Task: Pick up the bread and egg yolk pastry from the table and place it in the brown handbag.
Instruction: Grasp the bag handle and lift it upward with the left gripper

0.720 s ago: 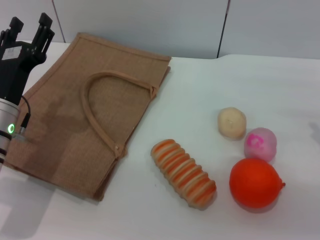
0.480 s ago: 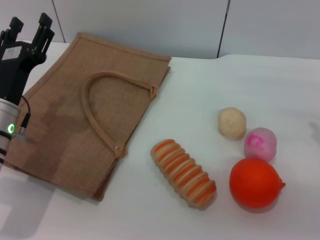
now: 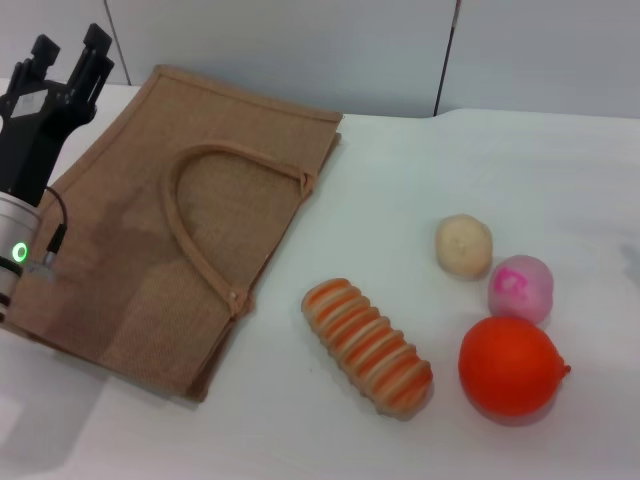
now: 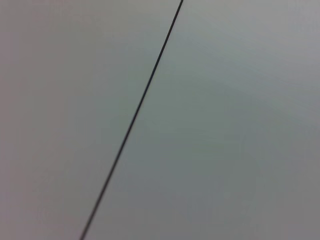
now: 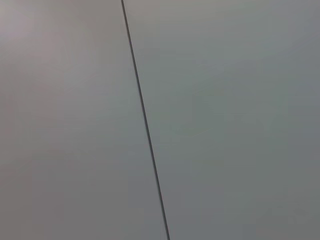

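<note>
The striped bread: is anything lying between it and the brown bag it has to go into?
Nothing visible does. Bare table separates the bread from the brown handbag. But the bag lies flat, its mouth looking closed. The left gripper hovers at its far corner.

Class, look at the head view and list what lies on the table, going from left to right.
Left pincer → brown handbag → bread → egg yolk pastry → orange → pink ball.

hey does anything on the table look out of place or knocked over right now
Nothing looks spilled or damaged. The brown handbag lies flat with its mouth closed, so nothing could drop in yet. The bread and egg yolk pastry sit untouched on the table.
</note>
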Controlling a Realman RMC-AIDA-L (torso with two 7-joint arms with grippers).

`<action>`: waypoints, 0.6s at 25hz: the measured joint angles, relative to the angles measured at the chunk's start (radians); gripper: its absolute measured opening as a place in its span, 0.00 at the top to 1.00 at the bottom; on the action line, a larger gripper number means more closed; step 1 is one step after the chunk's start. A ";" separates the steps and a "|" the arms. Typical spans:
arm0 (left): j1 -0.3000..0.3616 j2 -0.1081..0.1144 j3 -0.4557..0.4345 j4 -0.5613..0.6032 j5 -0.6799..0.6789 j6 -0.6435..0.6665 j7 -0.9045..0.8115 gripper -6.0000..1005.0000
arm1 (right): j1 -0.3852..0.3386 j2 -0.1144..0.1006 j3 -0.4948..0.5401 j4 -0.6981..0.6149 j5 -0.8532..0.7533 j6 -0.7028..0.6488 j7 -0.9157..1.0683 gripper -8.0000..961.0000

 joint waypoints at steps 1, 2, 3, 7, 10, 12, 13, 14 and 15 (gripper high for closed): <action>0.000 0.001 0.003 0.015 0.011 0.000 -0.042 0.21 | 0.000 -0.001 0.000 0.000 0.000 0.000 0.000 0.08; 0.002 0.002 0.006 0.036 0.025 0.000 -0.098 0.21 | -0.001 -0.001 0.000 0.001 0.000 0.001 0.000 0.08; 0.005 0.003 0.006 0.060 0.042 0.001 -0.155 0.21 | -0.001 -0.002 0.000 0.001 0.000 0.002 0.000 0.08; 0.024 0.003 0.007 0.192 0.130 0.009 -0.464 0.21 | -0.001 -0.002 0.000 0.001 0.000 0.004 -0.003 0.08; 0.038 0.003 0.007 0.299 0.203 0.027 -0.669 0.21 | -0.001 -0.002 0.000 0.001 0.000 0.013 -0.011 0.08; 0.042 0.003 0.007 0.391 0.281 0.058 -0.822 0.21 | -0.001 -0.001 0.000 0.001 0.000 0.015 -0.013 0.08; 0.041 0.004 0.008 0.439 0.333 0.080 -0.893 0.21 | -0.001 -0.001 0.000 0.001 0.000 0.015 -0.013 0.08; 0.039 0.005 0.007 0.480 0.379 0.098 -0.958 0.21 | -0.001 -0.001 0.000 0.001 0.000 0.015 -0.013 0.08; 0.033 0.007 0.007 0.521 0.434 0.117 -1.024 0.21 | -0.001 -0.001 0.000 0.001 0.000 0.015 -0.013 0.08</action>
